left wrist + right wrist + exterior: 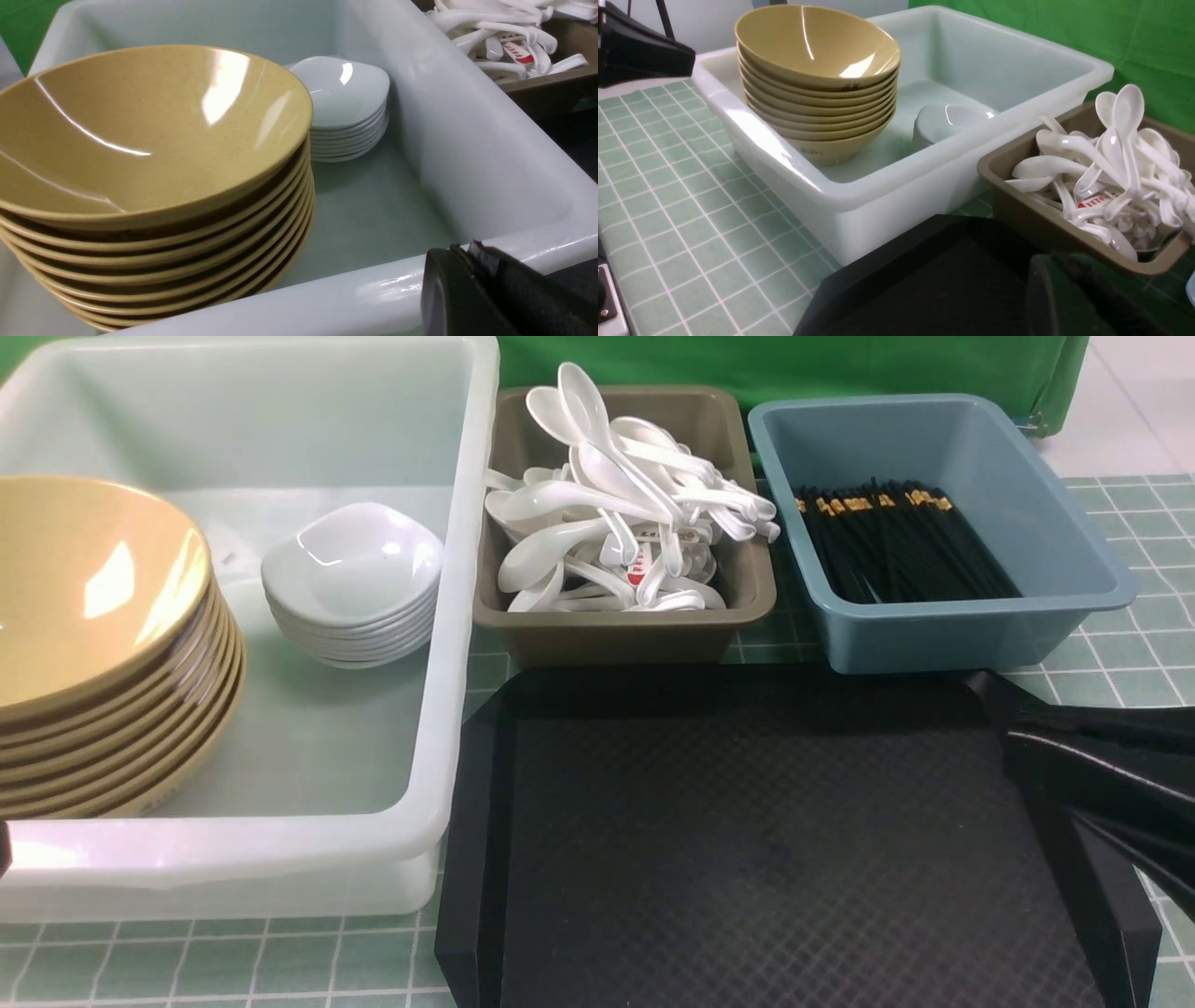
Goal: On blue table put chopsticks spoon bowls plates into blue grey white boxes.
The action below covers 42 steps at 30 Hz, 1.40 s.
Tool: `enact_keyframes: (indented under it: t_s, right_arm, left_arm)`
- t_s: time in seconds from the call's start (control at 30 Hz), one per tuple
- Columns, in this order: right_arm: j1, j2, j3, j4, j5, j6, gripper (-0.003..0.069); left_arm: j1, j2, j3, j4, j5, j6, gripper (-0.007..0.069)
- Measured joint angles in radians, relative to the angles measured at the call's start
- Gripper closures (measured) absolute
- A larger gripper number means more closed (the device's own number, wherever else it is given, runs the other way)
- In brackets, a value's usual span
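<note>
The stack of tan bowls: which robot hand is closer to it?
Left. The left hand sits at the white tub's near rim, by the bowls. The right hand is across the black tray.

The black right gripper (1102, 775) reaches in high from the right, jaws closed. The black left gripper (472, 289) is closed too.

Glossy tan bowls (93, 597); matt textured black tray (766, 840).
</note>
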Motion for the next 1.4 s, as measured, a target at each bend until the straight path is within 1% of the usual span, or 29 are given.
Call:
enact_keyframes:
  t_s: [0.37, 0.57, 0.7, 0.73, 0.77, 0.8, 0.83, 0.87, 0.93, 1.0, 1.03, 1.07, 1.1, 1.13, 1.17, 1.23, 1.33, 1.4]
  right_arm:
    - [0.0, 0.0, 0.003, 0.0, 0.001, 0.0, 0.061]
    - [-0.005, -0.044, 0.091, 0.007, -0.03, 0.0, 0.061]
    - [-0.116, -0.187, 0.262, 0.011, -0.161, 0.003, 0.061]
    - [-0.198, -0.25, 0.342, 0.011, -0.238, 0.003, 0.061]
    - [-0.221, -0.257, 0.342, 0.012, -0.238, 0.003, 0.061]
    - [-0.304, -0.317, 0.415, 0.013, -0.303, 0.008, 0.061]
    - [-0.366, -0.352, 0.455, 0.013, -0.325, 0.014, 0.061]
    - [-0.404, -0.372, 0.484, 0.013, -0.341, 0.022, 0.061]
    - [-0.516, -0.429, 0.542, 0.014, -0.346, 0.049, 0.061]
    - [-0.663, -0.5, 0.611, 0.002, -0.343, 0.087, 0.061]
    - [-0.673, -0.504, 0.622, -0.001, -0.341, 0.089, 0.061]
    - [-0.711, -0.524, 0.637, -0.014, -0.336, 0.102, 0.061]
    - [-0.774, -0.56, 0.662, -0.039, -0.307, 0.138, 0.061]
    - [-0.812, -0.594, 0.67, -0.065, -0.262, 0.173, 0.061]
    - [-0.821, -0.603, 0.67, -0.067, -0.255, 0.182, 0.061]
    - [-0.843, -0.631, 0.67, -0.081, -0.159, 0.211, 0.061]
    - [-0.846, -0.638, 0.67, -0.091, -0.044, 0.218, 0.061]
    - [-0.846, -0.638, 0.672, -0.091, -0.023, 0.22, 0.061]
  left_arm:
    - [0.0, 0.0, 0.0, 0.0, 0.0, 0.005, 0.0632]
    - [0.0, 0.0, 0.0, 0.0, 0.0, 0.005, 0.0632]
    - [0.0, 0.0, 0.0, 0.0, 0.0, 0.005, 0.0632]
    - [0.0, 0.0, 0.0, 0.0, 0.0, 0.005, 0.0632]
    - [0.0, 0.0, 0.0, 0.0, 0.0, 0.005, 0.0632]
    - [0.0, 0.0, 0.0, 0.0, 0.0, 0.005, 0.0632]
    - [0.0, 0.0, 0.0, 0.0, 0.0, 0.005, 0.0632]
    - [0.0, 0.0, 0.0, 0.0, 0.0, 0.005, 0.0632]
    - [0.0, 0.0, 0.0, 0.0, 0.0, 0.007, 0.0633]
    - [0.0, 0.0, 0.0, 0.0, 0.0, 0.007, 0.0634]
    - [0.0, 0.0, 0.0, 0.0, 0.0, 0.007, 0.0634]
    - [0.0, 0.0, 0.0, 0.0, 0.0, 0.007, 0.0635]
    - [0.0, 0.0, 0.0, 0.0, 0.0, 0.007, 0.0636]
    - [0.0, 0.0, 0.0, 0.0, 0.0, 0.007, 0.0636]
    - [0.0, 0.0, 0.0, 0.0, 0.0, 0.007, 0.0636]
    - [0.0, 0.0, 0.0, 0.0, 0.0, 0.007, 0.0636]
    - [0.0, 0.0, 0.0, 0.0, 0.0, 0.007, 0.0636]
    - [0.0, 0.0, 0.0, 0.0, 0.0, 0.007, 0.0636]
